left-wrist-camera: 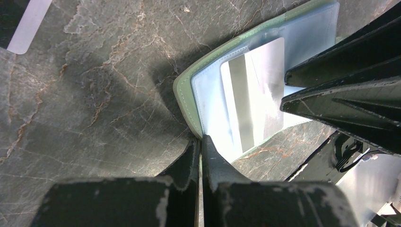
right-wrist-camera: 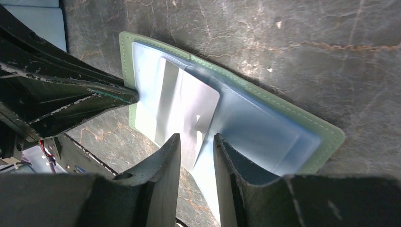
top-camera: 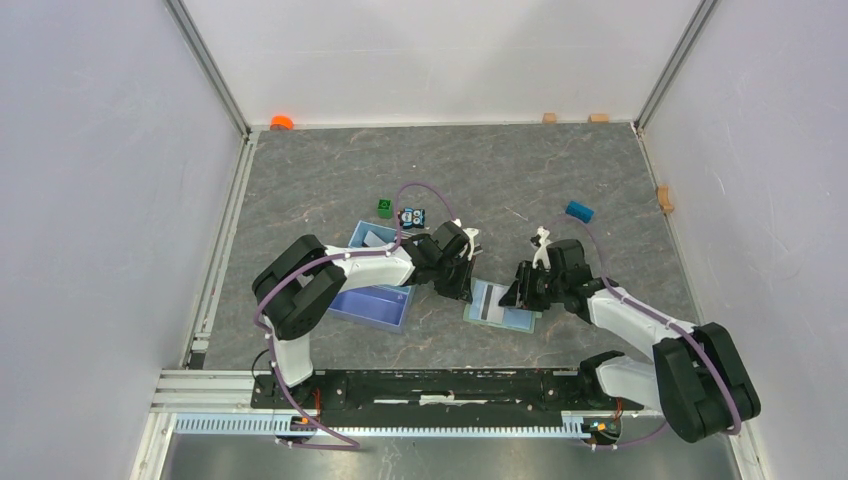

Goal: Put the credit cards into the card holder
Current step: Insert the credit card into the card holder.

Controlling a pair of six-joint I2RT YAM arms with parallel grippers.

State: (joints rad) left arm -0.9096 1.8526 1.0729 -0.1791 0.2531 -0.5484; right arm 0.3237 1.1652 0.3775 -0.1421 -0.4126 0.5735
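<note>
two hands meeting over the open card holder (right-wrist-camera: 274, 127) on the grey marbled tabletop (top-camera: 520, 170). nearest, the right hand (right-wrist-camera: 196, 138) reaches in from the holder's right side with its fingers spread a little apart; the near edge of the striped credit card (right-wrist-camera: 194, 101) shows in the gap between them, and no pinch on it can be seen. the card lies tilted on the holder's pale blue slotted inside, just ahead of the right hand's fingertips; whether its far edge sits inside a slot cannot be told. opposite, the left hand (left-wrist-camera: 200, 142) has its fingers pressed together, their joined tip touching the holder's sage-green rim on the side away from the right hand. the holder lies flat and opened out between the two hands. to the left of the left hand, partly under its arm, lies a light blue tray (top-camera: 380, 305); a whitish card (top-camera: 376, 240) rests in the tray's far end. beyond the left hand, near each other, stand a green cube (top-camera: 385, 208) and a small blue-and-white thing (top-camera: 413, 216). beyond the right hand, well apart from it, lies a blue block (top-camera: 579, 211). farthest, an orange thing (top-camera: 282, 122) sits at the far left corner, and small wooden blocks (top-camera: 549, 117) line the far edge.
</note>
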